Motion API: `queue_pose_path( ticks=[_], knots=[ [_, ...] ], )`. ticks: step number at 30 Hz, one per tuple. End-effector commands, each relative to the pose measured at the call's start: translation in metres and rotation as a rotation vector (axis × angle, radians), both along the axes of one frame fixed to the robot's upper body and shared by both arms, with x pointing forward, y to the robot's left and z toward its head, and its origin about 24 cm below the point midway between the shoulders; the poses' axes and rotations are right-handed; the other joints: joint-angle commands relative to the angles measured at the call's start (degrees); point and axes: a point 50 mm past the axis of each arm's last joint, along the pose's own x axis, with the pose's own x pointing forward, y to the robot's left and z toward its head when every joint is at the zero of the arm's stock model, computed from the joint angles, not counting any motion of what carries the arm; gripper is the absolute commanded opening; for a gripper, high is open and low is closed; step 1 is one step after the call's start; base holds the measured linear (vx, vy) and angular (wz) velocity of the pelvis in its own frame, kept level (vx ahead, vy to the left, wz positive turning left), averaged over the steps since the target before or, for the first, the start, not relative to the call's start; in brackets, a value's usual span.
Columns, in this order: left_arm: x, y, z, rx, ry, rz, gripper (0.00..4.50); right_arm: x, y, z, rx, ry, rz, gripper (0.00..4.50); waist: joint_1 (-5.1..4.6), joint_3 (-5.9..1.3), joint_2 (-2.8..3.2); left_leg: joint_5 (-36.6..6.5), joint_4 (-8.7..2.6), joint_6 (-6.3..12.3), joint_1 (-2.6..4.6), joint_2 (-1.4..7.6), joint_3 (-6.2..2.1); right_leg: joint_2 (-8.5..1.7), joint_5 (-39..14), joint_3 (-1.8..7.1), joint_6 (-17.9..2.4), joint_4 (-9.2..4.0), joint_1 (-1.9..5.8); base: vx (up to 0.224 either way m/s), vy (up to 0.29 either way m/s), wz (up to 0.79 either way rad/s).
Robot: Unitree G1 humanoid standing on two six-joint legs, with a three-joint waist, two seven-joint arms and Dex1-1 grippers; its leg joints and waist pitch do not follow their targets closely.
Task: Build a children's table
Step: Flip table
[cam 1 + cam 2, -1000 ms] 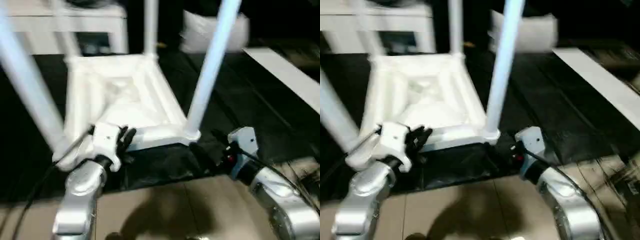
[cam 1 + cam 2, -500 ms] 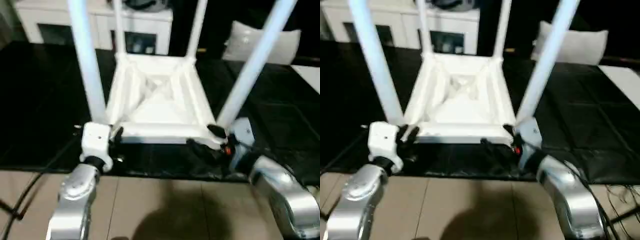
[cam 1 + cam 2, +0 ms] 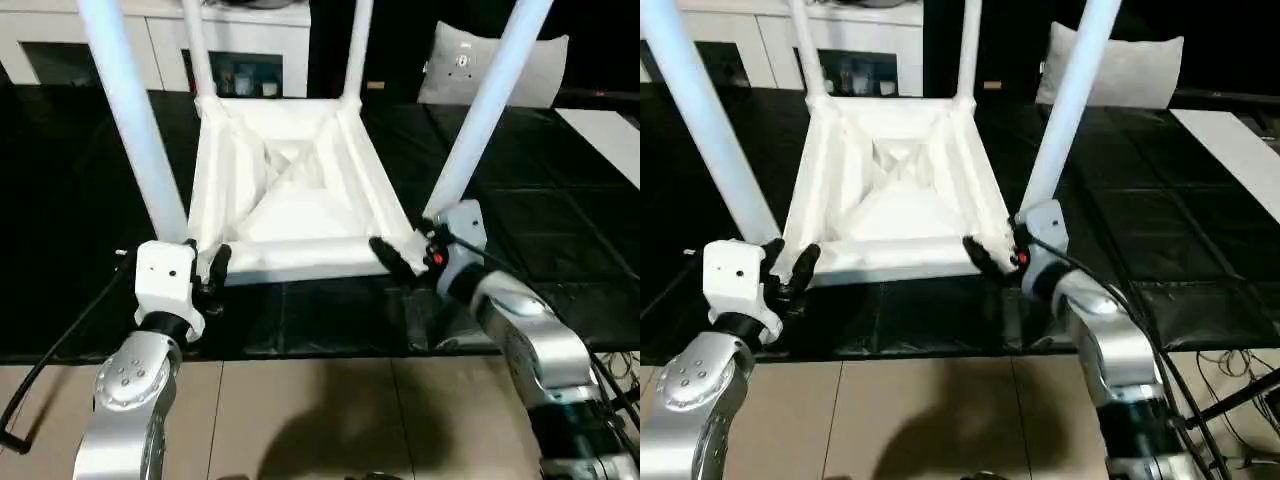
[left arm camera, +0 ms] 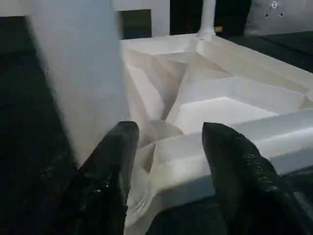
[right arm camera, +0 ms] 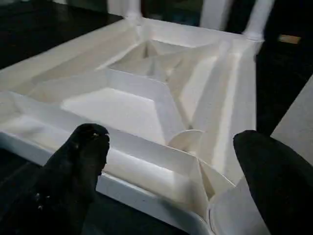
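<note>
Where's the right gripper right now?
In the left eye view the right gripper is at the near right corner of the upturned table, fingers spread wide beside the base of the near right leg.

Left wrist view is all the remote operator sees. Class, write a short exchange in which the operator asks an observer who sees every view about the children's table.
Operator: How many legs are fitted?
Observer: Four legs stand up from the children's table, which lies upside down on the black work table.
Operator: Where is the right claw?
Observer: The right claw is at the near right corner socket, wide open, with the corner between its fingers.
</note>
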Motion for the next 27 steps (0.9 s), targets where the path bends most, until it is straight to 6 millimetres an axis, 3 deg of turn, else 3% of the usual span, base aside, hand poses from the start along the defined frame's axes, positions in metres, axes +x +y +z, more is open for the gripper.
queue_pose_path(
  ticks=[1, 4, 10, 11, 14, 15, 17, 18, 19, 20, 22, 25, 26, 27],
  knots=[
    [-0.005, 0.003, 0.002, -0.003, -0.004, 0.020, 2.76, 0.004, -0.020, -0.003, -0.045, 0.009, -0.112, 4.50, 0.13, -2.90, -0.08, 2.0, -4.84, 7.04, -0.90, 5.44, -1.89, -6.37, -9.5, 4.45, -11.9, -4.04, 3.29, 0.000, 0.000, 0.00],
    [-0.007, 0.005, 0.001, -0.017, -0.001, 0.051, 2.95, 0.000, -0.016, -0.004, -0.041, 0.023, -0.049, 4.50, 0.51, -2.60, 0.19, -2.2, -5.09, 5.28, -0.41, 5.51, -1.71, -6.07, -15.0, 4.41, -10.2, -4.77, 2.83, 0.000, 0.000, 0.00],
    [0.001, 0.010, 0.004, -0.021, -0.045, 0.092, 3.38, -0.008, -0.005, -0.010, -0.045, 0.013, 0.029, 4.50, 0.73, -2.77, -0.04, -2.3, -5.24, 4.77, -0.84, 5.44, -2.06, -6.25, -14.4, 4.47, -8.5, -4.67, 3.26, 0.000, 0.000, 0.00],
    [0.002, 0.010, 0.004, -0.022, -0.044, 0.088, 3.48, -0.008, -0.004, -0.010, -0.044, 0.016, 0.030, 4.50, 0.72, -2.79, -0.66, -2.0, -5.20, 5.05, -0.88, 5.42, -1.99, -6.29, -14.4, 4.49, -8.3, -4.75, 3.27, 0.000, 0.000, 0.00],
    [0.020, 0.011, 0.002, -0.009, -0.032, 0.041, 3.58, -0.014, 0.005, -0.010, -0.018, 0.027, 0.093, 4.50, 0.80, -2.87, 0.38, -1.1, -5.16, 5.14, -0.62, 5.28, -2.14, -6.02, -13.3, 4.41, -7.9, -4.54, 3.08, 0.000, 0.000, 0.00],
    [0.023, 0.011, 0.002, -0.005, -0.030, 0.036, 3.58, -0.015, 0.007, -0.009, -0.009, 0.026, 0.116, 4.50, 0.78, -2.81, 0.23, -1.1, -5.20, 5.42, -0.73, 5.24, -2.15, -6.01, -13.1, 4.41, -7.5, -4.61, 3.11, 0.000, 0.000, 0.00],
    [0.030, 0.012, 0.002, -0.003, -0.022, 0.030, 3.58, -0.019, 0.011, -0.008, 0.009, 0.030, 0.167, 4.50, 0.84, -3.00, 0.37, -0.2, -5.09, 5.40, -0.60, 5.46, -2.24, -6.29, -11.3, 4.48, -8.2, -4.30, 3.23, 0.000, 0.000, 0.00],
    [0.036, 0.013, 0.001, 0.005, -0.008, 0.032, 3.43, -0.024, 0.013, -0.006, 0.004, 0.028, 0.218, 4.50, 0.86, -3.07, 0.81, 0.5, -5.00, 5.47, -0.52, 5.61, -2.29, -6.19, -8.8, 4.43, -9.2, -4.07, 3.15, 0.000, 0.000, 0.00],
    [0.038, 0.013, 0.001, 0.008, -0.005, 0.034, 3.24, -0.026, 0.014, -0.005, 0.007, 0.027, 0.240, 4.50, 0.88, -3.20, 0.71, 1.2, -4.95, 5.59, -0.65, 5.55, -2.34, -6.25, -7.7, 4.44, -9.6, -3.83, 3.36, 0.000, 0.000, 0.00],
    [0.040, 0.014, 0.001, 0.011, -0.002, 0.040, 3.24, -0.028, 0.014, -0.005, 0.010, 0.030, 0.254, 4.50, 0.90, -3.25, 1.04, 1.9, -4.83, 5.81, -0.59, 5.62, -2.30, -6.31, -5.8, 4.46, -10.5, -3.69, 3.32, 0.000, 0.000, 0.00],
    [0.041, 0.014, 0.000, 0.010, 0.000, 0.046, 3.20, -0.029, 0.012, -0.005, 0.015, 0.034, 0.264, 4.50, 1.03, -3.29, 0.96, 2.3, -4.76, 6.18, -0.66, 5.74, -2.30, -6.47, -4.5, 4.49, -11.4, -3.50, 3.48, 0.000, 0.000, 0.00],
    [0.042, 0.010, -0.002, 0.001, 0.005, 0.037, 2.87, -0.033, 0.010, -0.006, 0.014, 0.046, 0.284, 4.50, 1.14, -3.11, 0.79, 1.3, -4.82, 6.35, -0.74, 5.66, -2.14, -6.50, -6.9, 4.46, -11.9, -3.83, 3.49, 0.000, 0.000, 0.00],
    [0.043, 0.008, -0.002, -0.004, 0.004, 0.031, 2.82, -0.033, 0.011, -0.006, 0.013, 0.048, 0.292, 4.50, 1.10, -3.06, 0.37, 0.4, -4.91, 6.00, -0.77, 5.68, -2.11, -6.56, -8.8, 4.45, -11.5, -4.04, 3.55, 0.000, 0.000, 0.00],
    [0.045, 0.008, -0.003, -0.007, 0.003, 0.028, 2.76, -0.034, 0.011, -0.007, 0.013, 0.050, 0.302, 4.50, 1.18, -3.03, 0.54, 0.0, -4.91, 5.87, -0.74, 5.63, -2.11, -6.59, -9.7, 4.45, -11.4, -4.10, 3.49, 0.000, 0.000, 0.00]
  ],
)
